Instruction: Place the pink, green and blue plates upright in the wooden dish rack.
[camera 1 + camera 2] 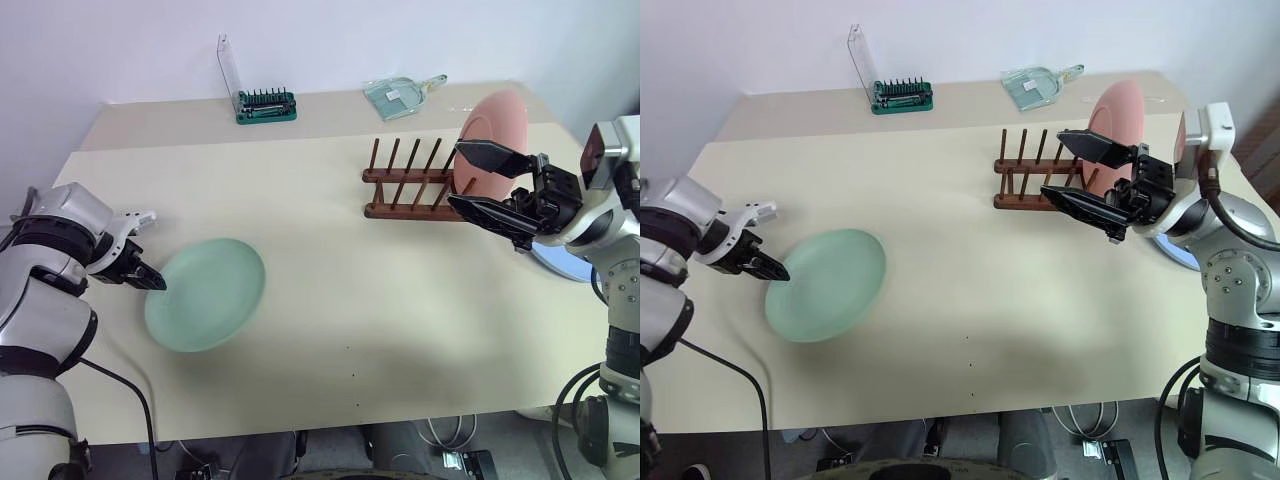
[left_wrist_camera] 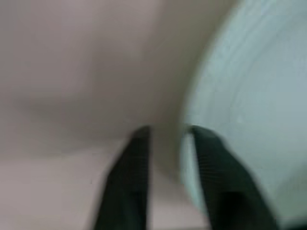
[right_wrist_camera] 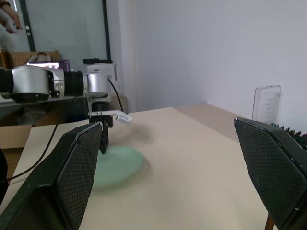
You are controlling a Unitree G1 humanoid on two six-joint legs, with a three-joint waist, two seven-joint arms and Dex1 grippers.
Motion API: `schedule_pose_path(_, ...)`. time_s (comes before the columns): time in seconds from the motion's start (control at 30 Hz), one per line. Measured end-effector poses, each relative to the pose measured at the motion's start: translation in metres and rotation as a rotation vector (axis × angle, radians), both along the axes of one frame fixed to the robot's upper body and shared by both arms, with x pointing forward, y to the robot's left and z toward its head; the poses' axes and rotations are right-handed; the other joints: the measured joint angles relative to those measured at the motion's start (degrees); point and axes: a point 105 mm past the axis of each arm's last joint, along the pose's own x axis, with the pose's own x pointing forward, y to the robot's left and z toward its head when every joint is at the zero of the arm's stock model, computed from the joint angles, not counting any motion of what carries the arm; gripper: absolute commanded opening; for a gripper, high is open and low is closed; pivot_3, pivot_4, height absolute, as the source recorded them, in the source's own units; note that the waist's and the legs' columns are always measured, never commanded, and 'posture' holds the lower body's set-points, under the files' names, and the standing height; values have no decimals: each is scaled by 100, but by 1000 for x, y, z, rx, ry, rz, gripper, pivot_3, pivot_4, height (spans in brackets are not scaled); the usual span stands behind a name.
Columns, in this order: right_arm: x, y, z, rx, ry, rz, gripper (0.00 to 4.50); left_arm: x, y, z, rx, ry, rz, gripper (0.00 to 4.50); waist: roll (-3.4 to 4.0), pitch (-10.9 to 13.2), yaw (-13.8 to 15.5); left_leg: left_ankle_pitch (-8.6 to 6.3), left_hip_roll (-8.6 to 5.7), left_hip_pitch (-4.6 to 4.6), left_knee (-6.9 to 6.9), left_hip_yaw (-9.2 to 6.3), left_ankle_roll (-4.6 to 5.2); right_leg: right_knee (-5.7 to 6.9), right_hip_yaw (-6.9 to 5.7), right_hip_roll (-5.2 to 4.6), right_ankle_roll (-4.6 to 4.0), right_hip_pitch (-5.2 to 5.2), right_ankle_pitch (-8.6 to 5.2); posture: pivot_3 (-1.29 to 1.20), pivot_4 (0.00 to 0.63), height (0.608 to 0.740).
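Observation:
The green plate point(image 1: 207, 293) lies flat on the table at the left. My left gripper point(image 1: 155, 283) points down at its left rim and is closing on that rim; the left wrist view has the pale rim point(image 2: 187, 143) between the two black fingers point(image 2: 129, 182). The pink plate point(image 1: 495, 140) stands upright in the right end of the wooden dish rack point(image 1: 405, 185). My right gripper point(image 1: 455, 173) hovers open in front of that end, holding nothing. A sliver of the blue plate point(image 1: 560, 262) shows behind the right hand at the table's right edge.
A green bit holder with a clear lid point(image 1: 265, 105) and a clear scoop point(image 1: 400, 95) sit along the far edge of the table. The beige table point(image 1: 350, 330) has a bare stretch between the green plate and the rack.

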Motion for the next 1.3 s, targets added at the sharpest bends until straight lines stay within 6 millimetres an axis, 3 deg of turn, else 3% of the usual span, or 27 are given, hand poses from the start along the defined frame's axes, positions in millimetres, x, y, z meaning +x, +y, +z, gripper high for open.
schedule_pose_path(0.3,1,-3,1,2,-5,-29,4500,7,-8,1,-71,-34,63,19,17,-10,114,-1,-2,2,5,-2,2,3,0,-1,6,5,-3,0,150,740)
schedule_pose_path(0.53,3,-1,3,-15,-19,-33,4500,33,-34,37,-331,-222,220,19,-25,10,55,-1,-1,-6,7,-8,1,1,-3,0,8,-3,-1,0,150,740)
schedule_pose_path(0.73,9,5,3,-84,-71,-61,4500,38,-36,58,-431,-293,301,19,-25,11,-88,0,1,-10,-1,-1,0,6,-1,0,8,-21,-1,0,150,740)
schedule_pose_path(0.83,20,24,1,-312,-250,-111,4500,56,-42,87,-601,-460,368,19,-26,11,-76,1,2,-13,0,1,-3,12,0,-1,8,-32,-1,0,150,740)
schedule_pose_path(0.93,26,51,-4,-506,-505,-114,4500,90,-53,133,-760,-810,415,19,-31,9,-21,3,2,-14,5,1,-9,10,0,-8,9,-27,-1,0,150,740)
schedule_pose_path(1.0,25,73,-2,-575,-703,-104,4500,100,-65,149,-842,-953,467,19,-35,8,-20,3,-1,-17,7,3,-9,4,0,-12,13,-26,4,0,150,740)
schedule_pose_path(1.13,39,92,12,-824,-1170,-250,4500,103,-106,127,-885,-995,551,19,-49,4,-20,4,-5,-21,9,6,-9,5,0,-13,15,-30,7,0,150,740)
schedule_pose_path(1.2,53,96,23,-871,-1309,-392,4500,103,-131,118,-918,-1007,596,19,-59,5,-17,6,-1,-23,8,6,-14,4,0,-9,10,-35,11,0,150,740)
schedule_pose_path(1.3,63,103,25,-894,-1430,-506,4500,101,-156,129,-969,-1074,663,19,-62,5,-19,7,1,-24,3,10,-15,1,2,-8,8,-36,12,0,150,740)
